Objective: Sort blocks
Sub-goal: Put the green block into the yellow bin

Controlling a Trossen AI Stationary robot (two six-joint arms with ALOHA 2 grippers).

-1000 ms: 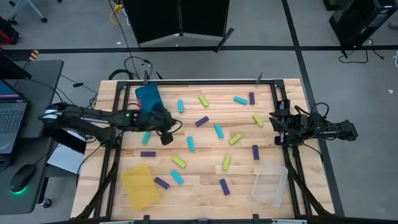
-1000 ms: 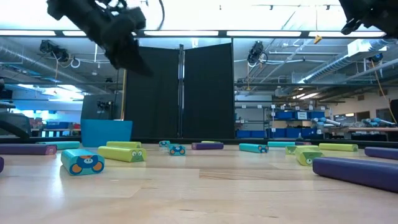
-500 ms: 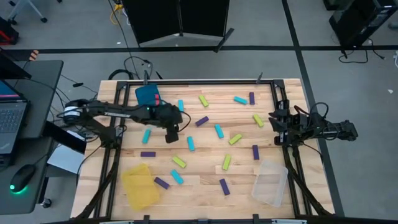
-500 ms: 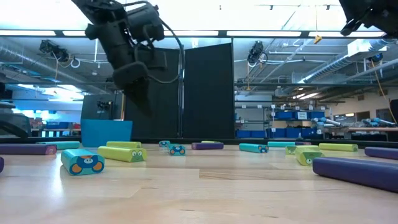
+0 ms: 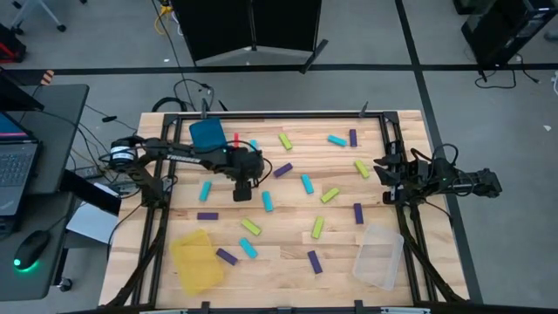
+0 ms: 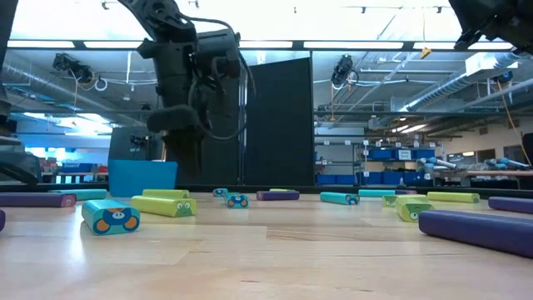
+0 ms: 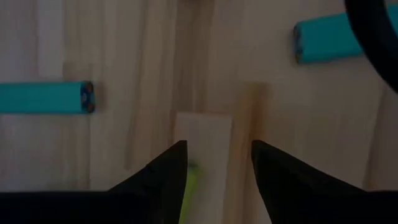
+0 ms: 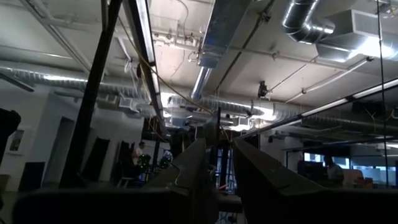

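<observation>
Nearest us, at the front edge of the pale wooden slatted table (image 5: 288,262), we see a shallow yellow square plastic bin (image 5: 197,262) on the left and a clear square plastic bin (image 5: 379,255) on the right. Between and beyond them the small rectangular blocks (image 5: 318,228), cyan, lime and purple, lie scattered over the boards, none of them inside any bin. From table height we find a cyan block with a cartoon face on its end (image 6: 108,217) closest, and a long purple block (image 6: 479,229) off to the right.

Further in, the left gripper (image 5: 242,194) hangs above the left-centre of the table, pointing down at bare wood. Its fingers (image 7: 165,177) stand apart and released, with nothing between them. One cyan block (image 5: 268,201) lies just beside it, another (image 5: 205,190) on its other side.

Behind it, a teal square plastic bin (image 5: 207,135) sits near the back left corner.

Off at the table's right edge waits the right gripper (image 5: 388,170), raised, its fingers (image 8: 193,177) slightly parted and gripping nothing.
</observation>
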